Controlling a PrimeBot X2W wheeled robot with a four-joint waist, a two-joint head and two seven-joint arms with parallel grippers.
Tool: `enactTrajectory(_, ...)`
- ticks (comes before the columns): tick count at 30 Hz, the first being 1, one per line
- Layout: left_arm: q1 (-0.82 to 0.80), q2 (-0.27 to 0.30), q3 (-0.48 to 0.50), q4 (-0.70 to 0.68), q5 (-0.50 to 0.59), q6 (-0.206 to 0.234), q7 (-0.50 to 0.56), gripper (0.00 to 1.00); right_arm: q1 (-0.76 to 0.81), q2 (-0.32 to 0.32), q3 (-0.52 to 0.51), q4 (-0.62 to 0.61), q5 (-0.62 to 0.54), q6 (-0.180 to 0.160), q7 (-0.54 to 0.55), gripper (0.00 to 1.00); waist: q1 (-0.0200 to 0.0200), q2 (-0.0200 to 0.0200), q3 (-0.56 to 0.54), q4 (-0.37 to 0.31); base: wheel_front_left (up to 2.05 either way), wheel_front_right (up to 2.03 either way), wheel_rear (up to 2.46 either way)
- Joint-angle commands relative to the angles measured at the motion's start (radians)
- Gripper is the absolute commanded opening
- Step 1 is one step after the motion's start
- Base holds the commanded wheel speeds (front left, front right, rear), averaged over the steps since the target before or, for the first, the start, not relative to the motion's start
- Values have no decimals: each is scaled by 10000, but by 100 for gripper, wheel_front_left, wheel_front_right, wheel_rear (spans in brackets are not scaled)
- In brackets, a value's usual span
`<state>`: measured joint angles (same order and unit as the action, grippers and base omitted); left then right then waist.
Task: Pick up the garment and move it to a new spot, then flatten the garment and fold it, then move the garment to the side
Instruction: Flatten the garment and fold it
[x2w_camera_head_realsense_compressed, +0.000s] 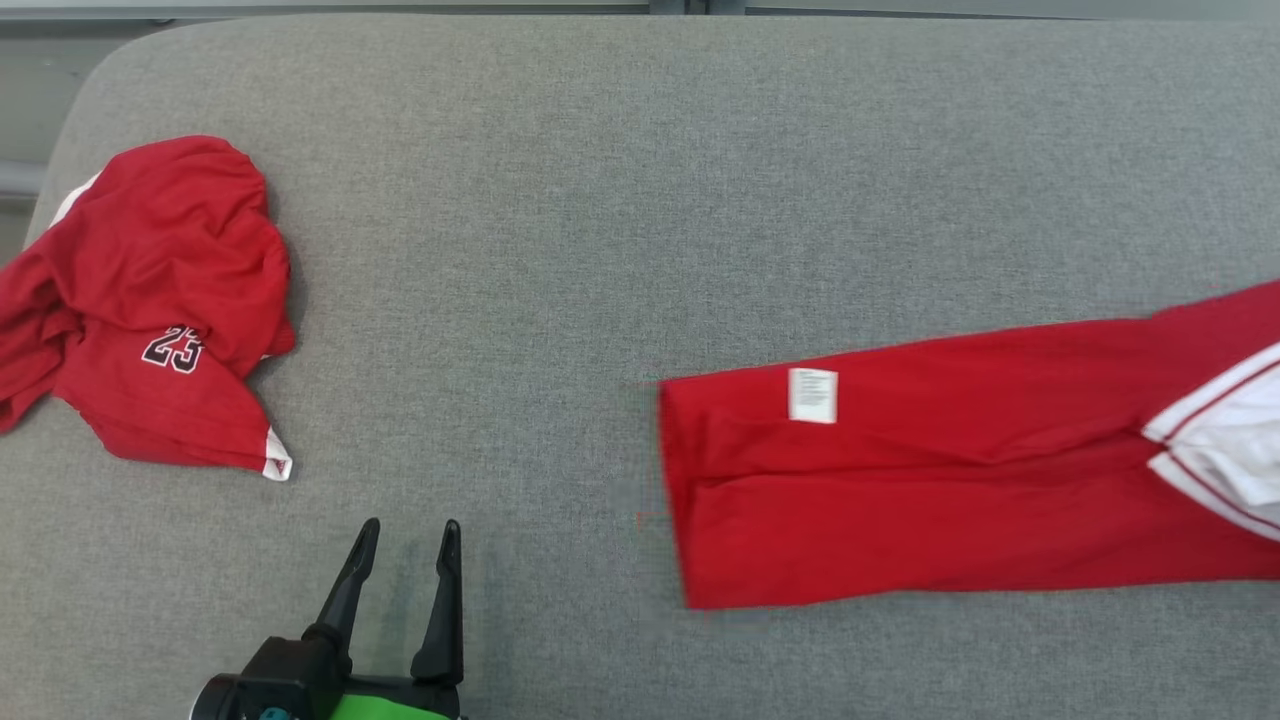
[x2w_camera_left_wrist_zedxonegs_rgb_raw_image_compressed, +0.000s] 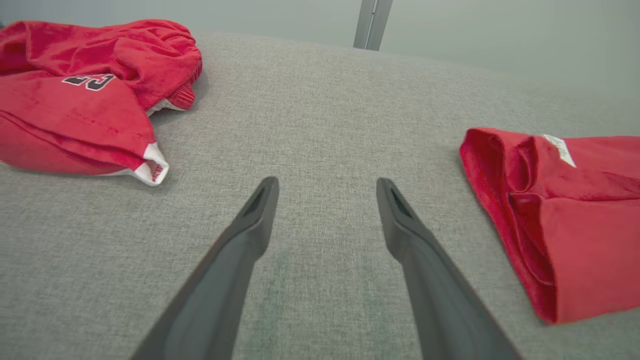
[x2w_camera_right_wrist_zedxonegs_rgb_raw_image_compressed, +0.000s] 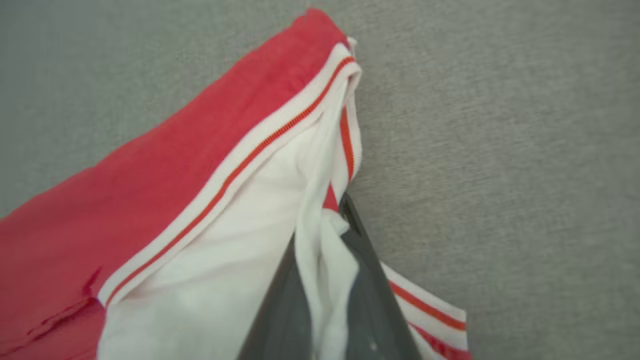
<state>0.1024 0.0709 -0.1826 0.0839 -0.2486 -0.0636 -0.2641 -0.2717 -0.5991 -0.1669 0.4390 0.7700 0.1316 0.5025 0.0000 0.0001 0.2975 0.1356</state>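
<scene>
- Right half of grey woven-fabric table top (x2w_camera_head_realsense_compressed: 600, 200): long red knit-cloth garment (x2w_camera_head_realsense_compressed: 950, 480), stretched out flat in a narrow band, doubled along its length judging by the layered left end.
- Small white rectangular care label (x2w_camera_head_realsense_compressed: 812, 395) face up near the band's left end.
- White side panel with red-striped trim (x2w_camera_head_realsense_compressed: 1225, 440) at the band's right end, running off frame.
- Right gripper (x2w_camera_right_wrist_zedxonegs_rgb_raw_image_compressed: 320, 225): pinched together on the white side panel (x2w_camera_right_wrist_zedxonegs_rgb_raw_image_compressed: 225, 260), cloth bunched between the dark fingers (x2w_camera_right_wrist_zedxonegs_rgb_raw_image_compressed: 372, 300). Lifted off the table or not, cannot tell.
- Left gripper (x2w_camera_head_realsense_compressed: 411, 527): spread wide, nothing in it, low over bare table between the two red pieces, touching neither.
- Far left: crumpled red cloth garment with black "23" print (x2w_camera_head_realsense_compressed: 170, 300), in a heap, seemingly hanging partly over the table edge, well apart from the band. Unclear whether part of this task or a separate item.
- Progress, as a judgement: pick-up and relocation apparently done, flattening done, at least one lengthwise fold in.
- Left to do, probably: a crosswise fold carrying the gripped right end over toward the label end, then the shift to the side.
- Could equally be the grip for the move aside; not decidable from one moment.
- Watch for the lengthwise fold slipping open with only one end held.
</scene>
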Motion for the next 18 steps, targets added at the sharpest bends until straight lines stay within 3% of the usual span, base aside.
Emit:
enactTrajectory(1, 165, -60, 146, 25, 82, -109, -1, 100, 67, -321, -524, 156, 30, -17, 63, 0, 0, -1, 5, 24, 0, 0, 0)
enactTrajectory(5, 196, -119, 413, 70, 138, -296, -2, 100, 390, -1114, -1998, 322, -146, -15, 279, 0, 0, -1, -21, 109, 0, 0, 0)
enactTrajectory(8, 231, -168, 496, 164, 92, -373, -2, 100, 713, -1472, -2447, -268, -52, -8, 544, 0, 0, -1, -160, 137, 0, 0, 0)
enactTrajectory(12, 323, -196, 529, 272, -193, -396, -1, 100, 1431, -1426, -2074, -2389, 453, -9, 862, 0, 0, -1, -402, 9, 0, 0, 0)
enactTrajectory(18, 143, -190, 57, 357, -593, -300, -1, 100, 2332, -424, -140, -5740, 513, -9, 1611, 0, 0, -1, -505, -460, 0, 0, 0)
